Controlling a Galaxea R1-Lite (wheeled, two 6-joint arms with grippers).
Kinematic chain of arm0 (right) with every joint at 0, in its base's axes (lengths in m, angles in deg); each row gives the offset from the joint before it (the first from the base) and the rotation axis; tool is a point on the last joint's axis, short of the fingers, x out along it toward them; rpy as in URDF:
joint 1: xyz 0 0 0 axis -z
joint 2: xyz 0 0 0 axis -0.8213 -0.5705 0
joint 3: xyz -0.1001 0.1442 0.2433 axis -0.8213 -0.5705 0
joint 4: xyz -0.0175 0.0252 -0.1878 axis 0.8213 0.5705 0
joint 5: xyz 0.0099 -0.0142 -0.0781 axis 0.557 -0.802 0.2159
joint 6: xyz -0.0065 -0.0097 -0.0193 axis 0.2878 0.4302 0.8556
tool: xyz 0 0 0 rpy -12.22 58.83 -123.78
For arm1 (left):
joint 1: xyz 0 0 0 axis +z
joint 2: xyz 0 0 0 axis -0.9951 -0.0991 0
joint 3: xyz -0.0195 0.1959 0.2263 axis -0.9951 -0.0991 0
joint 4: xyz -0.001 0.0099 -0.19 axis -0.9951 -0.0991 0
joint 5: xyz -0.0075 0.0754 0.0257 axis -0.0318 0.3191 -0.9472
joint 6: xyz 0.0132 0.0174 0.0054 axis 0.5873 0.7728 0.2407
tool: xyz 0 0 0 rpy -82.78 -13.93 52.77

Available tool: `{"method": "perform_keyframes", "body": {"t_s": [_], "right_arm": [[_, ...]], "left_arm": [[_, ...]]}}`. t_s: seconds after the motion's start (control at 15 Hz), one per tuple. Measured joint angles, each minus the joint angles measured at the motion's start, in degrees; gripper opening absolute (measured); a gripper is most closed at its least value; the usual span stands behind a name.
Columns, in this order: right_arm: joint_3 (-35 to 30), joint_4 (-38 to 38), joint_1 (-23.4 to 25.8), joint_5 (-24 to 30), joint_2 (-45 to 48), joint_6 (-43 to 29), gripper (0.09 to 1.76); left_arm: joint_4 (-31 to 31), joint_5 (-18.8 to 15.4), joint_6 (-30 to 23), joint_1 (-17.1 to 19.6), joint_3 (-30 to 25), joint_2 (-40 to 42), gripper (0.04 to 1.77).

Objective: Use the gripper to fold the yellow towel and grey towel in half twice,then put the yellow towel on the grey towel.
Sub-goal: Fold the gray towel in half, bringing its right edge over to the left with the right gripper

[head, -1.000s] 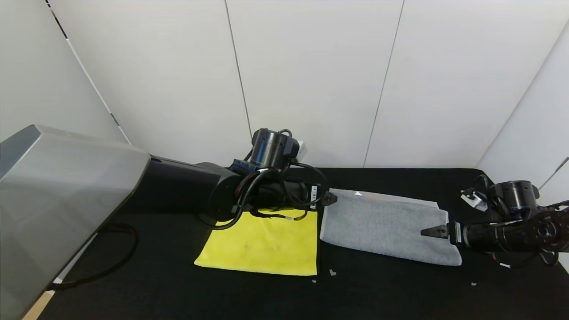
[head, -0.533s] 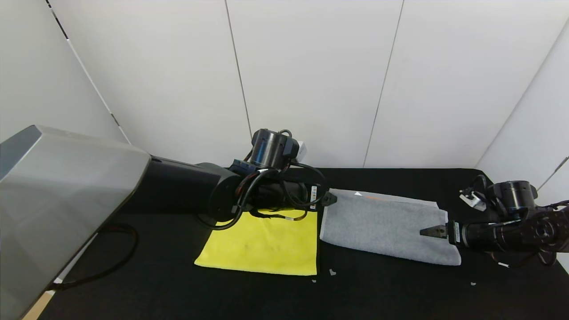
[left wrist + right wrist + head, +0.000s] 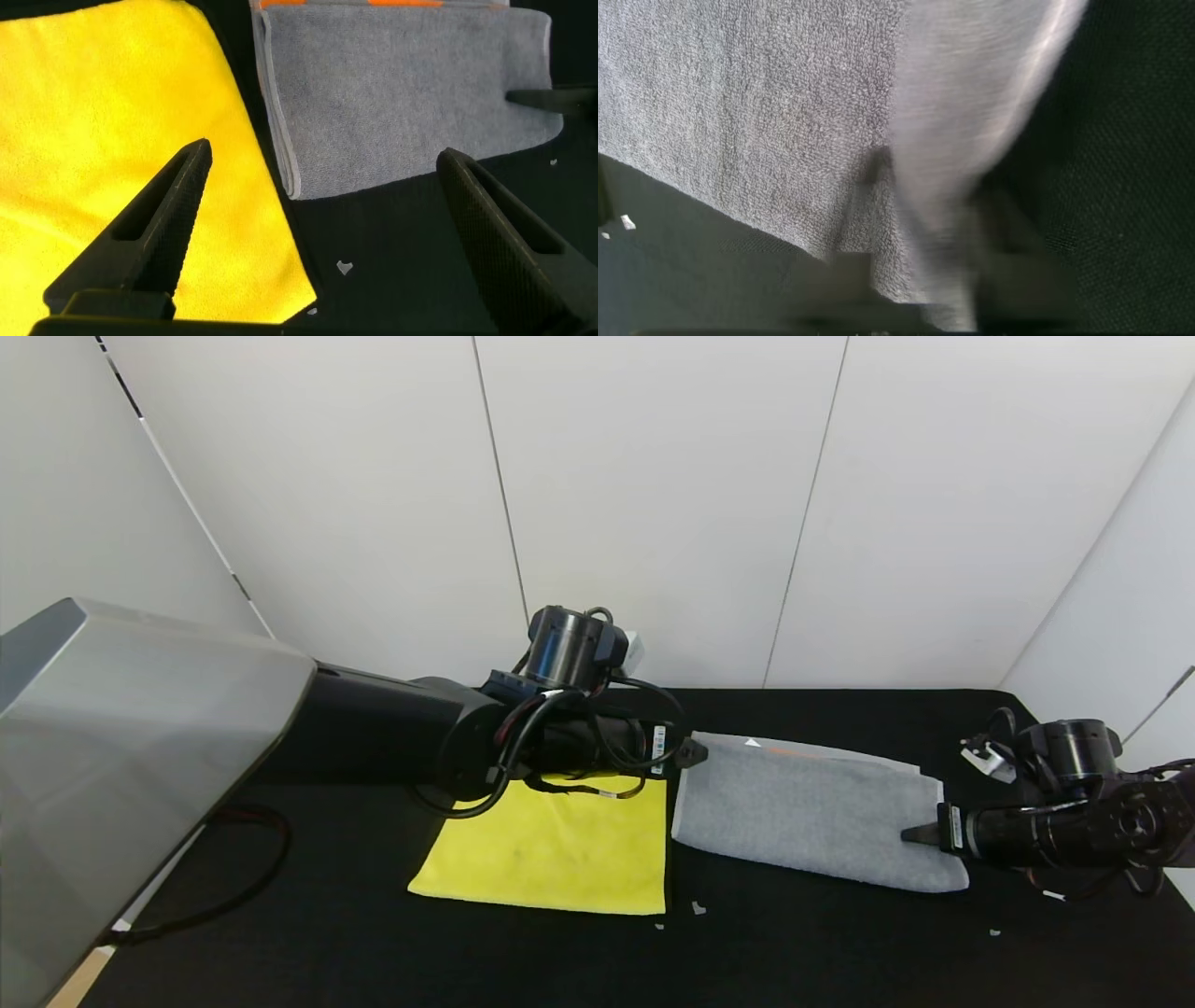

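The yellow towel (image 3: 551, 845) lies flat on the black table, left of centre; it also shows in the left wrist view (image 3: 93, 140). The grey towel (image 3: 803, 812) lies folded into a long strip to its right, with an orange edge along its far side (image 3: 402, 103). My left gripper (image 3: 691, 753) is open and empty, hovering over the gap between the two towels (image 3: 325, 157). My right gripper (image 3: 920, 835) is at the grey towel's right end, and its fingers look closed on the hem there (image 3: 920, 271). The grey terry surface (image 3: 738, 112) fills about half of the right wrist view.
Small white scraps (image 3: 698, 907) lie on the table in front of the towels. A dark cable (image 3: 243, 877) loops at the left beside the grey robot body (image 3: 112, 756). White wall panels stand close behind the table, and a side wall stands on the right.
My right gripper has stayed at the grey towel's right end, and its fingers have drawn together. The left arm and both towels have stayed in place.
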Motion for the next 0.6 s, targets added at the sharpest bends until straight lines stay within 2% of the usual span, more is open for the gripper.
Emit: {"method": "perform_keyframes", "body": {"t_s": [0.07,0.6], "right_arm": [[0.0,0.0,0.0,-0.02,-0.02,-0.02,0.15],[0.18,0.0,0.77,0.26,1.18,-0.09,0.15]], "left_arm": [[-0.02,0.0,0.0,0.0,0.0,0.0,1.72],[0.0,0.0,0.0,0.06,-0.02,0.0,1.72]]}}
